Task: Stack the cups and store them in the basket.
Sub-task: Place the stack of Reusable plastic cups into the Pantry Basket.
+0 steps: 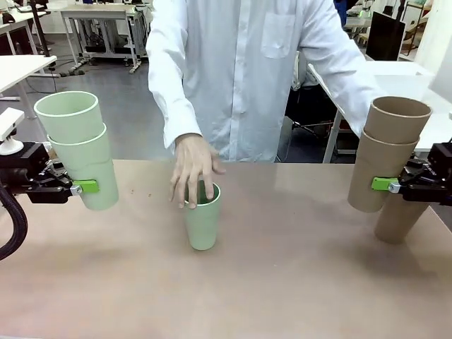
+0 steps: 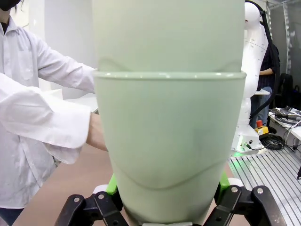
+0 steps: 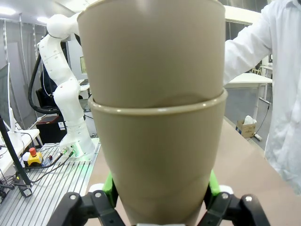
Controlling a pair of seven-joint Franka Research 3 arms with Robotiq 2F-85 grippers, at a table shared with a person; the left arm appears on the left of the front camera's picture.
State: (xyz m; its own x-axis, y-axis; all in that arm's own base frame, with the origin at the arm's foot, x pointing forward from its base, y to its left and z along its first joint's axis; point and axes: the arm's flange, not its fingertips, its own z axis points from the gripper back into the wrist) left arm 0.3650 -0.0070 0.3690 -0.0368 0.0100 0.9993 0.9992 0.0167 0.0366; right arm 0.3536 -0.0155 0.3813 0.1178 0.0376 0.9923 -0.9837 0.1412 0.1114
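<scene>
1. Front view: we see the left gripper (image 1: 79, 187) at the left side of the table (image 1: 282, 289). It is clenched on the mint stack (image 1: 78, 141), two nested green cups held clear of the tabletop and leaning a little. At the right side, the right gripper (image 1: 385, 184) is clamped on the tan stack (image 1: 388, 148), two nested brown cups gripped on the lower cup. Just beside that stack, a third tan cup (image 1: 399, 222) appears to stand on the table, partly hidden. In the middle, a single mint cup (image 1: 203, 226) stands upright, well apart from both grippers. The person's hand (image 1: 192, 169) rests on its rim, with fingertips dipping inside. We judge the stacking about half done: each colour has two cups nested and one left to add. Storing the cups in the basket is not yet done.

2. Left wrist view: the mint stack (image 2: 169, 117) sits right between the fingers of the left gripper (image 2: 168, 188), with a green pad pressed against each side of the lower cup. That cup's rim runs across the middle, and the upper cup rises out of it. A white sleeve (image 2: 42, 122) reaches in behind the stack.

3. Right wrist view: the tan stack (image 3: 155, 117) is held the same way. The right gripper (image 3: 160, 188) squeezes the lower cup low down, between its green pads, and the second cup is nested above the rim.
</scene>
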